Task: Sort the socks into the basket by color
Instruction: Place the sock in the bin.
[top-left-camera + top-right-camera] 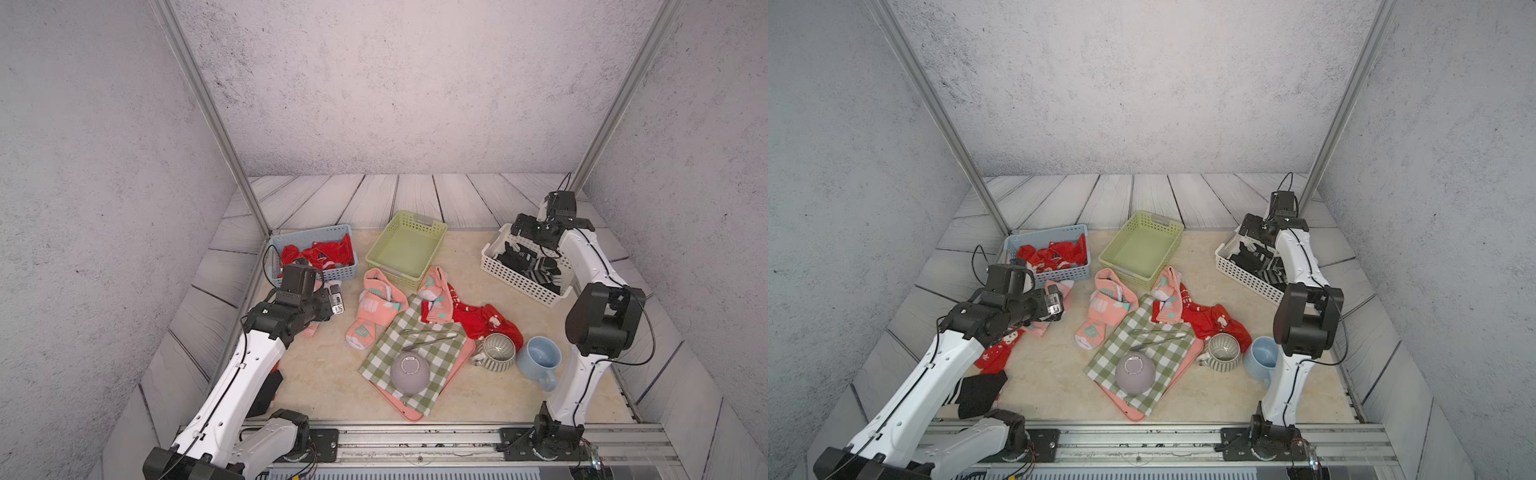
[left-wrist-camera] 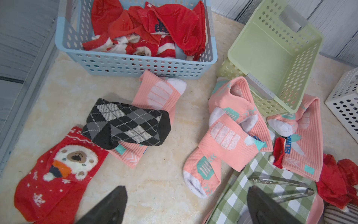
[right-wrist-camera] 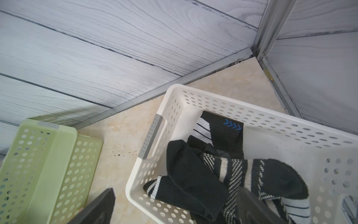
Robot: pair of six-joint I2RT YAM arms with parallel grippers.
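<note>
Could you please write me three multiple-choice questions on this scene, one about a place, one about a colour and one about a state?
1. Where does the argyle sock lie?
A. in the blue basket
B. on the checked cloth
C. across a pink sock

2. What colour is the empty basket?
A. blue
B. green
C. white

3. How is the right gripper?
A. open, by the white basket
B. shut on a black sock
C. shut, empty

Answers:
1 C: the left wrist view shows it draped over the pink sock.
2 B: its bare floor is green in both top views.
3 A: the right wrist view shows its fingers wide apart, gripping nothing.
</note>
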